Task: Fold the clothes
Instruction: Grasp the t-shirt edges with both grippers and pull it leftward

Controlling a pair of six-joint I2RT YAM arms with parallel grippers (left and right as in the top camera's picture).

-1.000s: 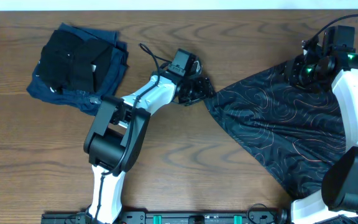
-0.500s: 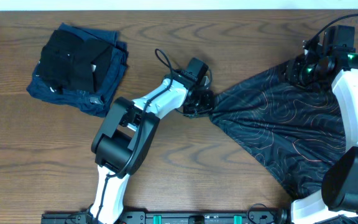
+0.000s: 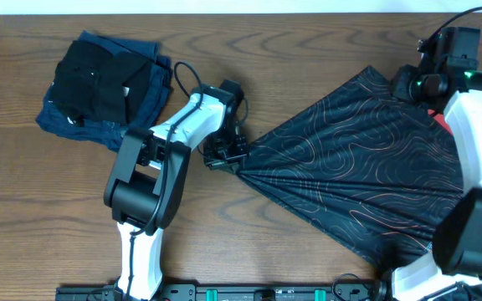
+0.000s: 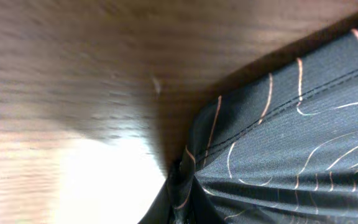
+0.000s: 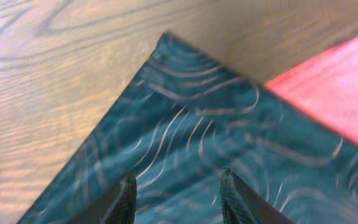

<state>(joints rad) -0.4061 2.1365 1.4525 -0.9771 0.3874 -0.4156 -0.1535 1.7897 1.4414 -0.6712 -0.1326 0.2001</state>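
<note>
Clamping a bunched corner of the black shirt (image 3: 350,176), the left pincer (image 3: 227,157) is sitting closed tight on the cloth near the middle of the worktop (image 3: 308,33), and creases are fanning out from that pinch toward the right. The left wrist view is showing the gathered fabric close up, with thin orange-white contour lines running over it. The shirt is lying spread across the right half of the worktop, its far corner reaching up toward the right pincer (image 3: 407,84). In the right wrist view that pincer's fingers (image 5: 128,199) are standing apart over the patterned cloth, well in from the shirt's corner; whether they are touching the cloth cannot be told. A coral-red garment (image 5: 334,87) is lying against the shirt's edge beside that corner. At the far left, a folded black garment (image 3: 99,79) is resting on a navy garment (image 3: 74,121), well apart from both pincers.
</note>
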